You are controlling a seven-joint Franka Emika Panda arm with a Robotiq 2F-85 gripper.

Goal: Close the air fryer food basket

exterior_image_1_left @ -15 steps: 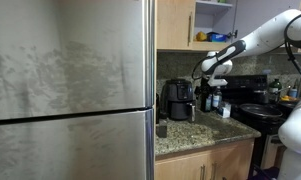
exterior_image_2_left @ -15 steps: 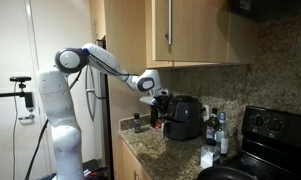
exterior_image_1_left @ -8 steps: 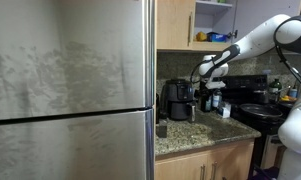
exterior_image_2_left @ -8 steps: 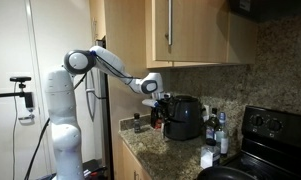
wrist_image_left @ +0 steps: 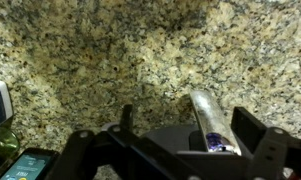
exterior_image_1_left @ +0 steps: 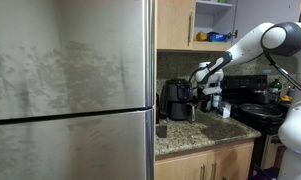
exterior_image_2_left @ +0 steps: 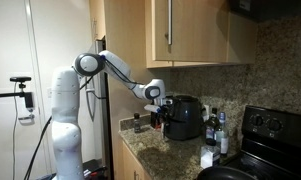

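Observation:
The air fryer is a small glossy black box on the granite counter, seen in both exterior views (exterior_image_1_left: 177, 99) (exterior_image_2_left: 186, 117). Its food basket (exterior_image_2_left: 170, 124) forms the lower front; how far it stands out I cannot tell. In the wrist view a silvery handle (wrist_image_left: 210, 122) rises from the black body (wrist_image_left: 170, 140). My gripper (wrist_image_left: 190, 135) is open and empty, with one finger on each side of that handle. In both exterior views the gripper (exterior_image_1_left: 203, 79) (exterior_image_2_left: 161, 99) hangs close to the fryer's front upper edge.
Bottles (exterior_image_2_left: 219, 128) stand beside the fryer, then a black stove (exterior_image_2_left: 265, 135) (exterior_image_1_left: 252, 108). A white box (exterior_image_2_left: 206, 158) sits on the counter (exterior_image_2_left: 160, 150). Wooden cabinets (exterior_image_2_left: 190, 30) hang above. A steel fridge (exterior_image_1_left: 70, 90) fills the foreground. A green bottle (wrist_image_left: 0, 150) shows low in the wrist view.
The arm has lowered and the gripper has moved in closer to the air fryer's front. The fryer has not visibly moved.

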